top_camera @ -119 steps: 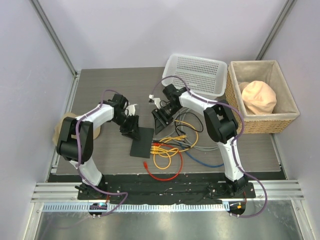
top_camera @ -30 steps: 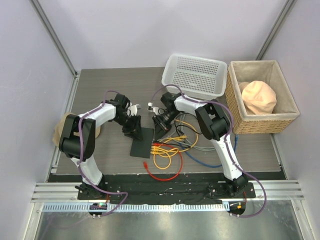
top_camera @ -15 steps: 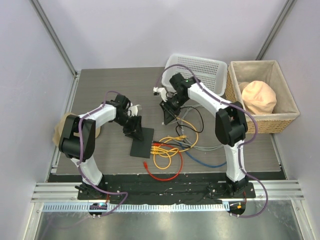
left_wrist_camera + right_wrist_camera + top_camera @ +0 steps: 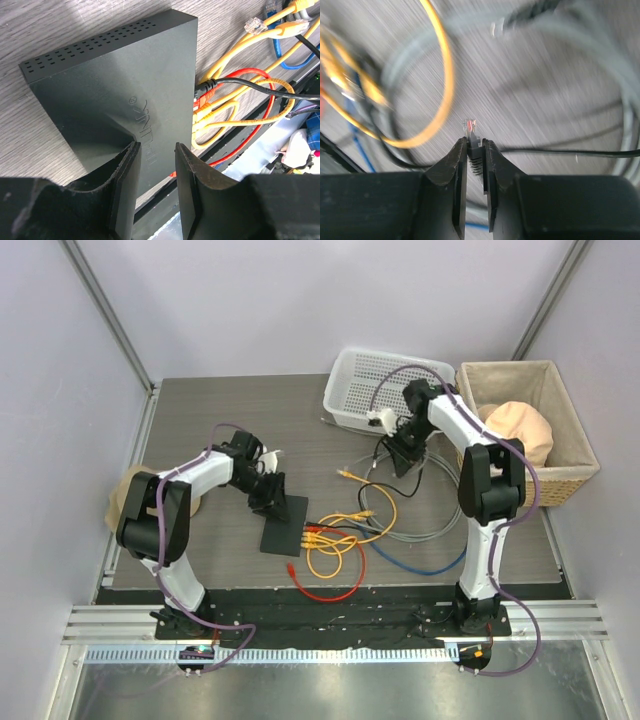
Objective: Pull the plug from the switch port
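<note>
The right tool was clamped on the black plug by its ribbed boot, well apart from the switch on the surface. The plug looked light and stiff, its clip probably brittle. The left tool, jaws apart, rested on the switch.

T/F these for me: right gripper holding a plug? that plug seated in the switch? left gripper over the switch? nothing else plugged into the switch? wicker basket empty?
1. The right gripper is shut on a plug. True.
2. That plug is seated in the switch. False: it is held free, far from the switch, near the white mesh basket.
3. The left gripper is over the switch's top face. True.
4. No cables meet the switch. False: yellow cables and a red cable sit at its port edge.
5. The wicker basket is empty. False: a peach lump lies in it.
</note>
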`<act>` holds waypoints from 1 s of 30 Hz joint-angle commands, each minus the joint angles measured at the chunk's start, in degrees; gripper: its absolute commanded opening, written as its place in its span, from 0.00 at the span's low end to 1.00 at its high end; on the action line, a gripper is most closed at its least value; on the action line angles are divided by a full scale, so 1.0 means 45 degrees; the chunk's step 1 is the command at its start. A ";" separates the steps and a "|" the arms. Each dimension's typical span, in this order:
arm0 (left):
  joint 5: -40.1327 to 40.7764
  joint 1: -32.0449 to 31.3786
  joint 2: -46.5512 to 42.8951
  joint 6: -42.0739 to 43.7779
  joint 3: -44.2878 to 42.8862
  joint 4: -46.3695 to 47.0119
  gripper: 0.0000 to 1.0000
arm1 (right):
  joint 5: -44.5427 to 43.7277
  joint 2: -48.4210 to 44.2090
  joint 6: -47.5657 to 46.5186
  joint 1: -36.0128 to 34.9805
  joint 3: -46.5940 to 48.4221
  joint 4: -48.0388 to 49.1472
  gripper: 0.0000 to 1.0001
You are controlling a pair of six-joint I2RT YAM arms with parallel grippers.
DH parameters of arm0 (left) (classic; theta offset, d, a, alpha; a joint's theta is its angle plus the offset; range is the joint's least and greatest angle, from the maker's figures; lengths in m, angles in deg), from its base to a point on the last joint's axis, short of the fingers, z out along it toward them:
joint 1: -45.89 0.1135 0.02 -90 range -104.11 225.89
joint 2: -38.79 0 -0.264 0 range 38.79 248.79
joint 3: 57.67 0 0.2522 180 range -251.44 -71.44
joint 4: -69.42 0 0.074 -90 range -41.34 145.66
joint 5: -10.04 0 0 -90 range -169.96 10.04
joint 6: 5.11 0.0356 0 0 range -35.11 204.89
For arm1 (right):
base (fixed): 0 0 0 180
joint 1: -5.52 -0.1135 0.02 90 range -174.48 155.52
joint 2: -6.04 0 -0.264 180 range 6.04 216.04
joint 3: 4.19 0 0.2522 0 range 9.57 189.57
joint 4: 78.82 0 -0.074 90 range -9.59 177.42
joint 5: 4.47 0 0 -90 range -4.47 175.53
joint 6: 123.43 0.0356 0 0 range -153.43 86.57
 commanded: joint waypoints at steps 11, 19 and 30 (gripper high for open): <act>0.1904 -0.0130 0.0502 0.0677 0.0112 0.0387 0.40 | 0.1837 -0.2006 0.0533 0.0159 0.1442 -0.0286 0.66; 0.2465 -0.0130 -0.1017 0.1322 -0.1099 -0.0764 0.47 | 0.4788 -0.1988 0.2547 -0.2027 0.1645 0.0553 0.74; 0.3974 -0.0091 -0.2038 0.1576 0.0482 -0.0161 0.50 | 0.6060 0.1527 0.3581 -0.4179 0.1114 0.1334 0.62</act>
